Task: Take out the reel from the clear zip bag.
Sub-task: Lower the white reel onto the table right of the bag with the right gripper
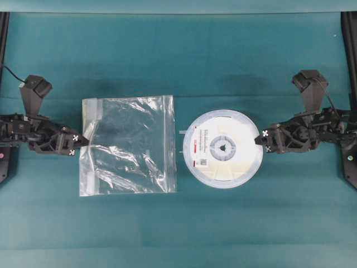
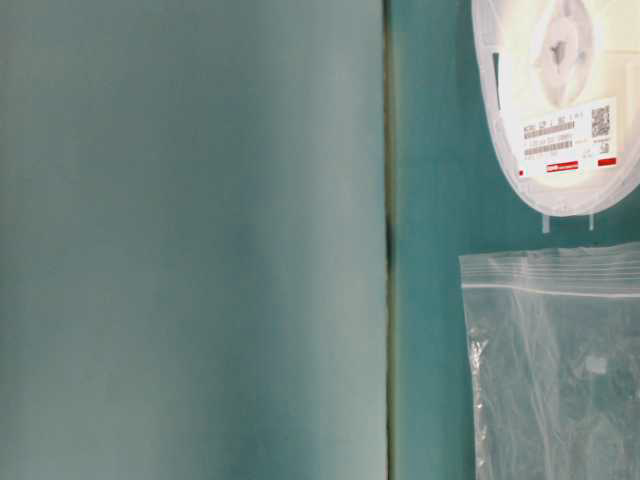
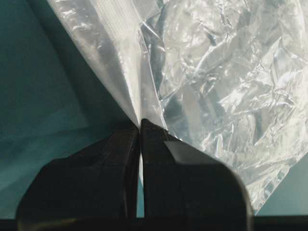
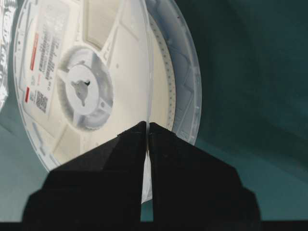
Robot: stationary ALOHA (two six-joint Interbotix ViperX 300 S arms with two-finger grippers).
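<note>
The reel (image 1: 222, 148) lies flat on the teal table, wholly outside the clear zip bag (image 1: 129, 145), which rests empty and crinkled to its left with a small gap between them. My left gripper (image 1: 82, 144) is shut on the bag's left edge; in the left wrist view the film (image 3: 216, 72) is pinched between the black fingertips (image 3: 154, 131). My right gripper (image 1: 260, 139) is shut on the reel's right rim, and the right wrist view shows the thin upper flange (image 4: 86, 86) clamped between the jaws. The table-level view shows part of the reel (image 2: 565, 110) and the bag's zip edge (image 2: 550, 275).
Black frame posts (image 1: 350, 67) stand at the far left and right edges of the table. A blurred teal panel (image 2: 190, 240) fills the left half of the table-level view.
</note>
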